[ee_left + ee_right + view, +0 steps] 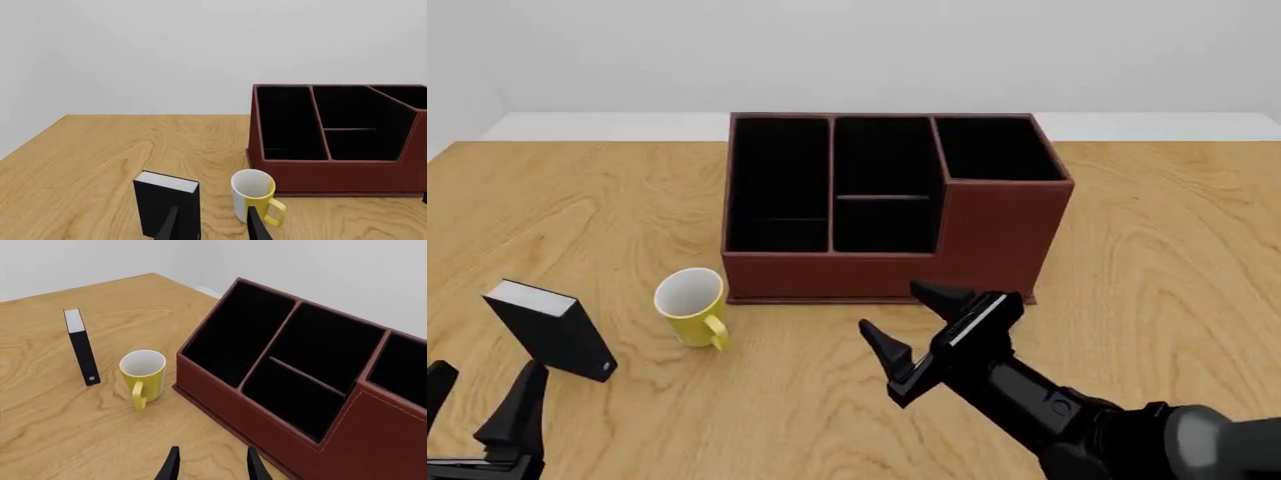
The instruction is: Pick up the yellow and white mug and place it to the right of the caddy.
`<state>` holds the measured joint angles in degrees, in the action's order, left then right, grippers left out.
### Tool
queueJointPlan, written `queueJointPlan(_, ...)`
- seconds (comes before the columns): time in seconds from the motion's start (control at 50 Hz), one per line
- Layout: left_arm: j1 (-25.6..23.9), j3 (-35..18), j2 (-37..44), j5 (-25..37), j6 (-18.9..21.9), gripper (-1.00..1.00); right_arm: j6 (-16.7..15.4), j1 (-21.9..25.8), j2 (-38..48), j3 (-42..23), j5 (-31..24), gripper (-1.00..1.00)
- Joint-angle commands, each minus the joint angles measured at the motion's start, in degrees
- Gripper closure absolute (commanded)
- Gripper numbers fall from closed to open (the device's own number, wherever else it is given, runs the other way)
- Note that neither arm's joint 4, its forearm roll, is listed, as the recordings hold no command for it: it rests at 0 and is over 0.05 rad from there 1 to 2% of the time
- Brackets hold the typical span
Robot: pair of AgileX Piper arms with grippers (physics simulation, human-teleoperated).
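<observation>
The yellow and white mug [693, 305] stands upright on the table just left of the caddy's front corner, its handle toward the near edge; it also shows in the wrist views [255, 196] [143, 372]. The reddish-brown caddy [888, 260] with black-lined compartments sits mid-table [337, 170] [267, 415]. My right gripper [925, 328] hovers open in front of the caddy, right of the mug, holding nothing. My left gripper [478, 402] is open at the near left corner, empty, well short of the mug.
A small black block with a white edge [550, 330] stands left of the mug [167, 202] [81, 346]. The wooden table [1174, 250] stretches to the right of the caddy. A white wall rises behind the table.
</observation>
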<state>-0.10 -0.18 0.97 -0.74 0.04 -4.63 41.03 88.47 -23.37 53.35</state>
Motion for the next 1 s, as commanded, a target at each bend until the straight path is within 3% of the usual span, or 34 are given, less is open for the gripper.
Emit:
queueJointPlan(0.02, -0.01, 0.12, 0.28, -0.37, 0.0, -1.0, -0.7, 1.34, 2.15, -3.26, -1.17, -1.0)
queueJointPlan(1.0, 0.0, 0.15, 2.52, -2.63, -0.01, -1.0, -0.21, 8.22, 17.9, -19.86, -4.63, -1.0)
